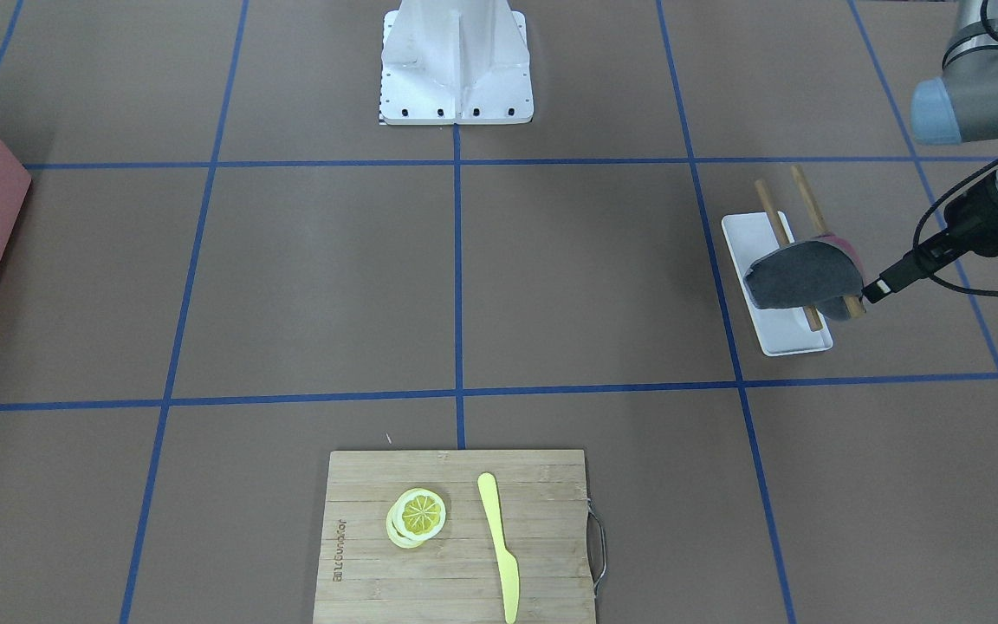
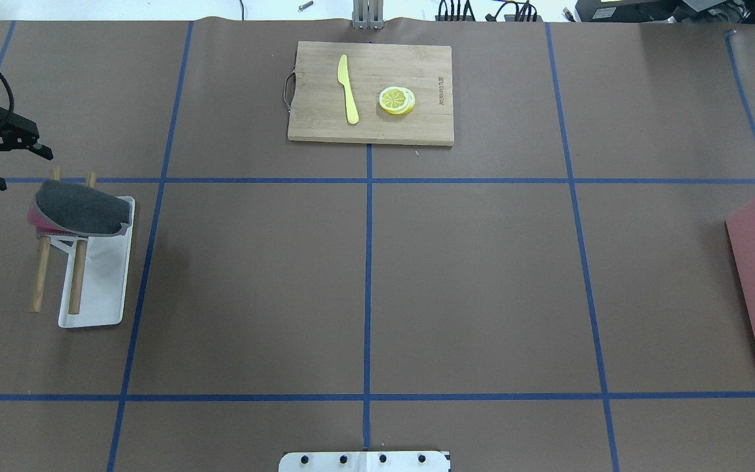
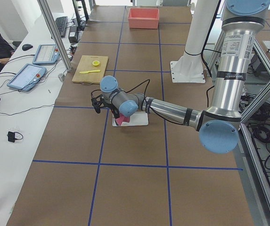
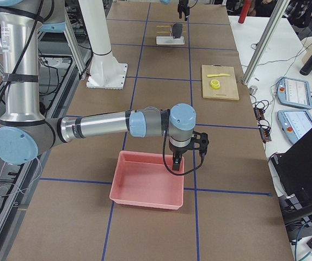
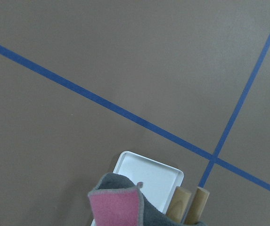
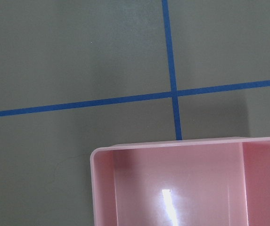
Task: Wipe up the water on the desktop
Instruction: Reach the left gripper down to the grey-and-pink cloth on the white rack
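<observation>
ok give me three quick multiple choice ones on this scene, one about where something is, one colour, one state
1. The grey cloth is
A. spread flat on the floor
B. draped over the wooden rods above the white tray
C. stuffed in a cup

2. The knife on the cutting board is
A. yellow
B. red
C. black

3. The pink bin is
A. tipped on its side
B. full of water
C. upright, with nothing seen inside

Answers:
1 B: the overhead view shows the cloth hanging across both rods, with the tray under them.
2 A: the whole knife is pale yellow, lying beside the lemon slices.
3 C: the exterior right view looks into the bin, which sits flat and shows only a bare floor where the arm does not hide it.
</observation>
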